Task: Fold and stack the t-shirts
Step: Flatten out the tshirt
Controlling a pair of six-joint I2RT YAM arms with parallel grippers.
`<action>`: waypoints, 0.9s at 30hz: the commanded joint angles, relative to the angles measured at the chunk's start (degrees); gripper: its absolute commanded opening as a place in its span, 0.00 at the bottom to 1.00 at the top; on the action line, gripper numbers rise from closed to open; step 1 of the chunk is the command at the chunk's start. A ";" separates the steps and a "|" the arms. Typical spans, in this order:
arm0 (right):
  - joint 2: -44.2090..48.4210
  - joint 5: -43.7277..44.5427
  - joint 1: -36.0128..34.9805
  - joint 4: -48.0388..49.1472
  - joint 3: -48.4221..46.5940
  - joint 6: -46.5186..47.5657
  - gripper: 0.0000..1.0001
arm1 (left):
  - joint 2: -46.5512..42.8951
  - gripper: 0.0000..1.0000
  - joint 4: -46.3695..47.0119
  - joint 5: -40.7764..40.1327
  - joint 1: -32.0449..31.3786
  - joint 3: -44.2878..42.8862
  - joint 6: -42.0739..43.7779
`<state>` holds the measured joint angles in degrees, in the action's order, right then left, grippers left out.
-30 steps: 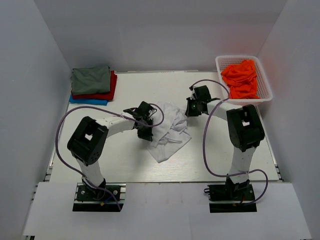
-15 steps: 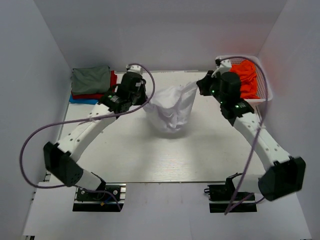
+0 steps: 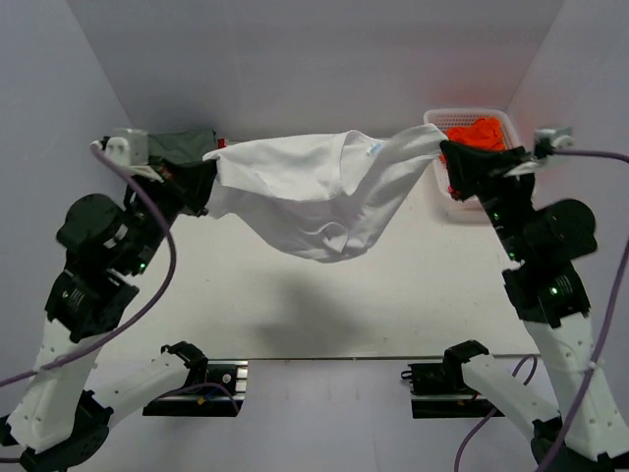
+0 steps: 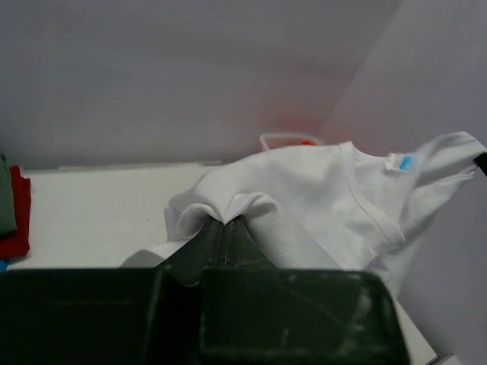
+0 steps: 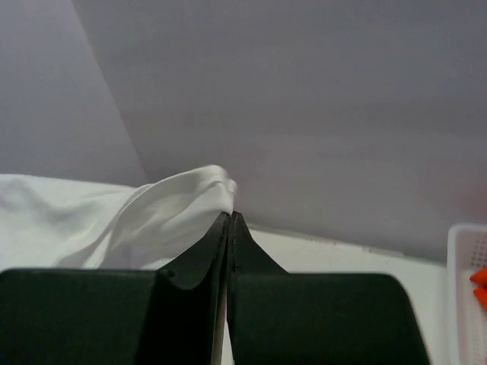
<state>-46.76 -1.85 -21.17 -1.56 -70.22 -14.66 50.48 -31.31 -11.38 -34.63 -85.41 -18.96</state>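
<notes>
A: Where is the white t-shirt [image 3: 305, 192] hanging?

B: It is stretching out leftward from the white lattice basket [image 3: 467, 116] in a wide, soft band. The thin cloth is sagging into a rounded belly in the middle, with creases running toward both ends and a small blue-and-white label showing at the ribbed neckline.

A: And the grippers?

B: The right gripper [image 5: 230, 218] is pinching one bunched corner by the basket's left side, its dark tapered fingers pressed tightly together on the fabric. The left gripper [image 4: 225, 223], well left of the basket, is clenching the other end – a puffed fold is bulging over its fingertips.

A: What is lying in the basket?

B: A crumpled bright orange t-shirt [image 3: 480, 131]. Far left of the basket, an olive-grey t-shirt [image 3: 182, 146] is sitting folded flat on a red t-shirt [image 4: 17, 213].
</notes>
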 commanded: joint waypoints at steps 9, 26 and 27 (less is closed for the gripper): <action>2.29 16.50 0.16 -5.37 5.70 -4.24 0.00 | 10.85 0.00 -14.10 -15.49 0.79 2.71 -10.90; 2.20 29.71 0.34 -9.16 10.10 -2.83 0.00 | 12.09 0.00 -23.18 -22.11 1.32 2.17 -19.44; 2.20 29.36 0.34 -9.07 10.36 -3.01 0.00 | 12.10 0.00 -23.18 -22.11 1.32 2.17 -19.45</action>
<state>-44.75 26.41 -21.10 -12.78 -60.07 -18.33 60.95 -52.95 -32.14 -33.69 -83.90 -38.11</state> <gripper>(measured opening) 0.009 0.015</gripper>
